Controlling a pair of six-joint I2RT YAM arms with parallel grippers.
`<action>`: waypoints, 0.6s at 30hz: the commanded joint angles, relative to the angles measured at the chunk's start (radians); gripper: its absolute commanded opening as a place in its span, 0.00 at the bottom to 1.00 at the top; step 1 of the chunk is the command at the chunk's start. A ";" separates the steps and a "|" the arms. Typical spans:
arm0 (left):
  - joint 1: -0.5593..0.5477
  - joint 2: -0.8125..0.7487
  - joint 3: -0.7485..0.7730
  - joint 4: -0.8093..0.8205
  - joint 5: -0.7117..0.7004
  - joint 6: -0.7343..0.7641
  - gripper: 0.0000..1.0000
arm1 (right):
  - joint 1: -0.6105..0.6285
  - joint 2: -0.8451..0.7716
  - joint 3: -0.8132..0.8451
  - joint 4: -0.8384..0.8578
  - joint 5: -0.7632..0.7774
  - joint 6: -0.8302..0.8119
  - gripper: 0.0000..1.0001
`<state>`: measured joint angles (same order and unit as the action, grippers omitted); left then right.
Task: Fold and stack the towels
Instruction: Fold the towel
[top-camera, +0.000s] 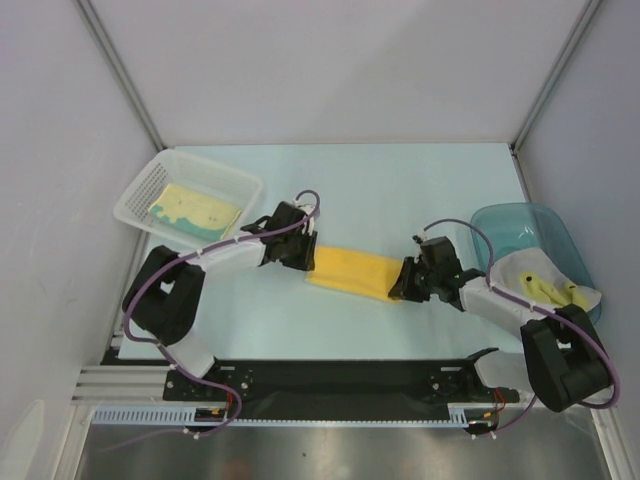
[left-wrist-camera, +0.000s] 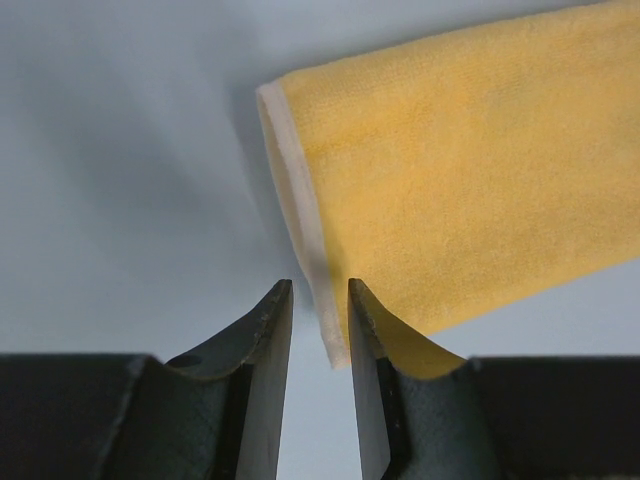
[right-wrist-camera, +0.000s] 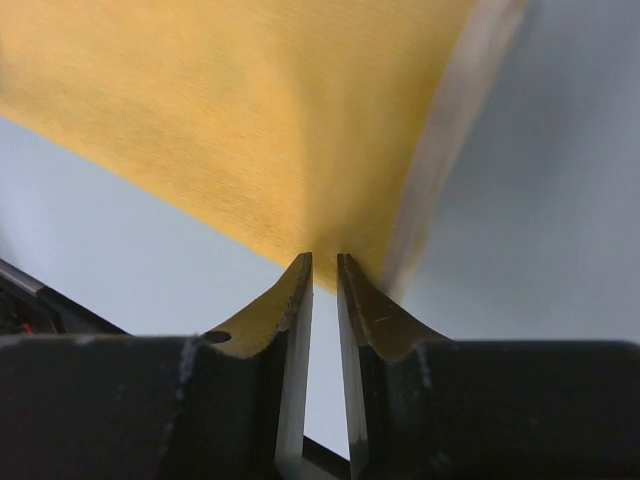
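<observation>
One yellow towel (top-camera: 352, 271) lies folded mid-table, pale-edged (hem leftward); the left gripper (left-wrist-camera: 320, 305) is at its corner with part-open jaws; the right gripper (right-wrist-camera: 324, 268) clamps the opposite end; another towel (top-camera: 195, 210) sits in the white basket (top-camera: 135, 195).

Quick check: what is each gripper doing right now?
Left gripper: part open at the yellow towel's corner; grip cannot be told.
Right gripper: nearly closed, opposite end.

Yellow towel (left-wrist-camera: 470, 170): soft matt terry cloth, paler hemmed edge. Worktop (top-camera: 380, 180): smooth, matt. Basket (top-camera: 140, 190): white plastic mesh. Tub (top-camera: 520, 225): glossy translucent plastic.
</observation>
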<state>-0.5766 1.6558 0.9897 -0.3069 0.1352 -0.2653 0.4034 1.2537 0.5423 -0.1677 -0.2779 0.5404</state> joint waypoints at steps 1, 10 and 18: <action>-0.002 0.006 -0.009 0.003 -0.055 -0.049 0.34 | -0.006 0.019 -0.061 0.075 -0.006 0.032 0.21; -0.002 -0.105 -0.050 -0.064 -0.188 -0.164 0.35 | -0.083 -0.045 0.074 -0.067 -0.009 -0.051 0.23; -0.014 -0.198 0.052 -0.008 0.016 -0.136 0.37 | -0.164 -0.005 0.130 -0.040 -0.135 -0.080 0.23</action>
<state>-0.5777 1.5101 0.9897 -0.3950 0.0185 -0.3920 0.2646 1.2209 0.6479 -0.2249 -0.3519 0.4847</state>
